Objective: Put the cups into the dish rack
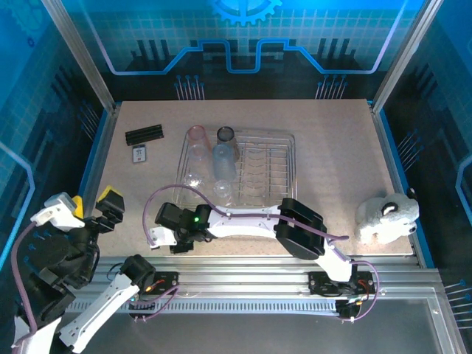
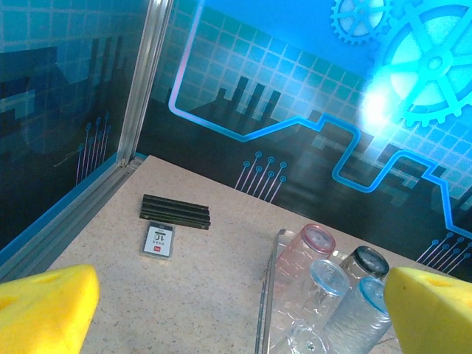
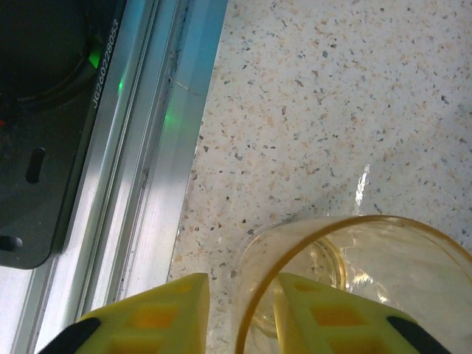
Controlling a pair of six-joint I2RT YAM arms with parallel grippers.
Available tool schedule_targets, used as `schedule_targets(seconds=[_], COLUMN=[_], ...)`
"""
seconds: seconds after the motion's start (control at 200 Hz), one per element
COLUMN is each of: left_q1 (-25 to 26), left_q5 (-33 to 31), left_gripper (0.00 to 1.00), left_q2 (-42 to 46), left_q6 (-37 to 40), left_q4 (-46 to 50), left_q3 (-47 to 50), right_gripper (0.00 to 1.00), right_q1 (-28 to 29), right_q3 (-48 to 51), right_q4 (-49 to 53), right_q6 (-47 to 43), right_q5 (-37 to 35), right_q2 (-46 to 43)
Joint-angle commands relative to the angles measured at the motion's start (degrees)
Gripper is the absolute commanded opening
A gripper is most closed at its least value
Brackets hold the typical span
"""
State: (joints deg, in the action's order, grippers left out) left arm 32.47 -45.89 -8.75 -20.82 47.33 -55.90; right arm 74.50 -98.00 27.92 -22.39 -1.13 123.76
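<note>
The orange cup (image 3: 383, 258) stood at the near edge of the bench (image 3: 332, 88), its rim between the narrow fingers of the right claw (image 3: 243, 289); I could not tell if they pinched it. The left claw (image 2: 237, 306) was wide open. The dish rack (image 1: 279, 158) held other cups (image 1: 223, 158) at its left end.

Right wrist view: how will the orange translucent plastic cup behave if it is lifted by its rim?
The orange translucent plastic cup looks thin-walled, so it is probably light and may flex under a pinch. Its glossy wall could be slippery. The right gripper straddles one side of the rim, so the cup might tilt when lifted.
</note>
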Motion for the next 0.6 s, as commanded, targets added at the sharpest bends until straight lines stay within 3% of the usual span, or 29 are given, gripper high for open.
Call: schedule_targets(seconds=[0.0,0.18,0.44,0.595], left_q1=[-0.14,-0.12,-0.08,-0.05], left_q5=[-1.66,-1.59,-0.66,3.13], left_gripper=[0.99,1.0,0.99,1.0], left_q2=[0.82,0.76,0.04,-2.28], left_q6=[1.0,1.3,2.33,3.04], left_q4=[-1.27,-2.21,-5.08,-6.64], left_q3=[0.78,1.23,1.41,0.89], right_gripper=[0.21,0.0,0.0,0.0], right_q1=[-0.45,-0.37,-0.47,-2.57], right_q3=[-1.67,-0.6,7.36,14.49], right_q4=[1.61,0.72,-10.28,-18.55], right_q6=[0.54,-0.25,-0.6,3.3], right_q5=[-0.16,-1.03,0.73,3.0], right_q2=[0.39,-2.41,-14.77,-24.02])
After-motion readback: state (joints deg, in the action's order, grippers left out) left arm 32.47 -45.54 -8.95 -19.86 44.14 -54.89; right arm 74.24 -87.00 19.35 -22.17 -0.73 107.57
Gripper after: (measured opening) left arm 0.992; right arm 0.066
